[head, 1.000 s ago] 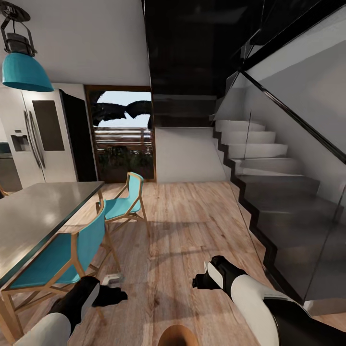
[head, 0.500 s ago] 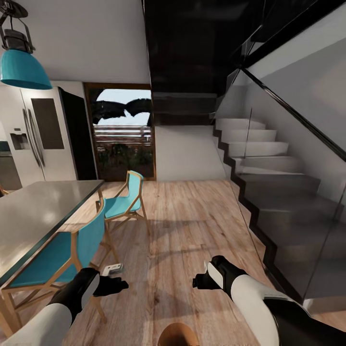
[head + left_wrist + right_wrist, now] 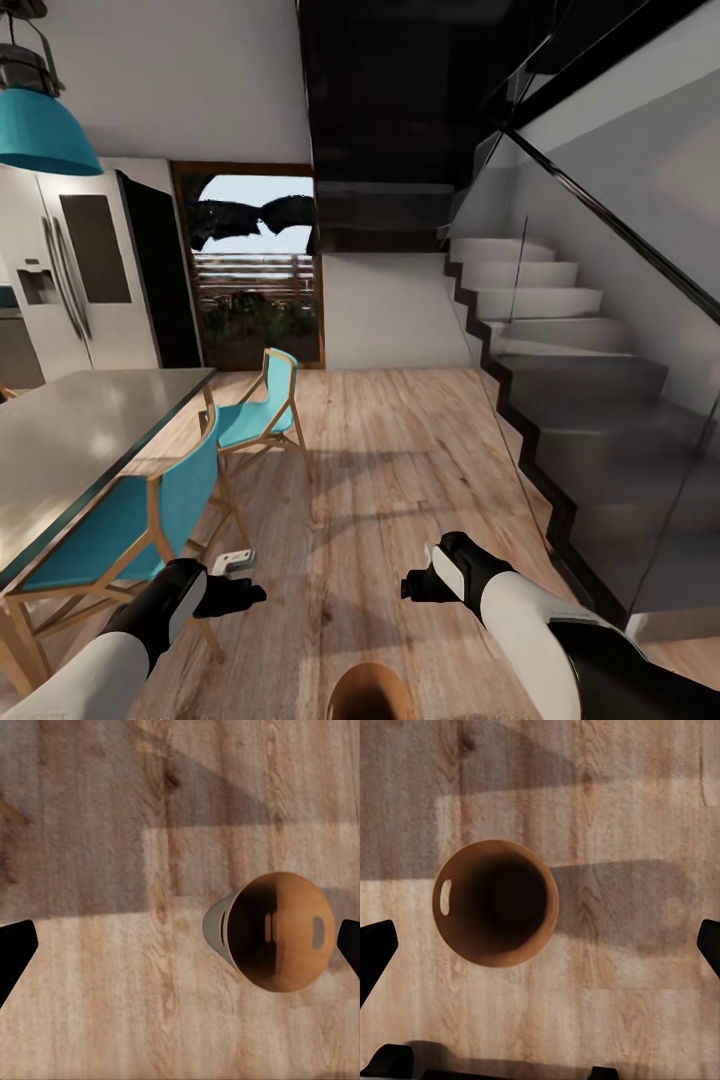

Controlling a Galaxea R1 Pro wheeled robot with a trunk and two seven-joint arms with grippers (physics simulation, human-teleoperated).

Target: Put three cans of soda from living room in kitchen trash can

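1. Trash can point(image 3: 496, 903) stands upright on the wood floor point(image 3: 380, 470), mouth up, between both arms.
2. Left end effector point(image 3: 180, 937) is spread wide, empty.
3. Right end effector point(image 3: 540, 945) is spread wide, empty, above the can.

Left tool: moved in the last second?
Yes. The left tool has risen and shifted slightly right against the near chair; most of that came early, and it has barely shifted since.
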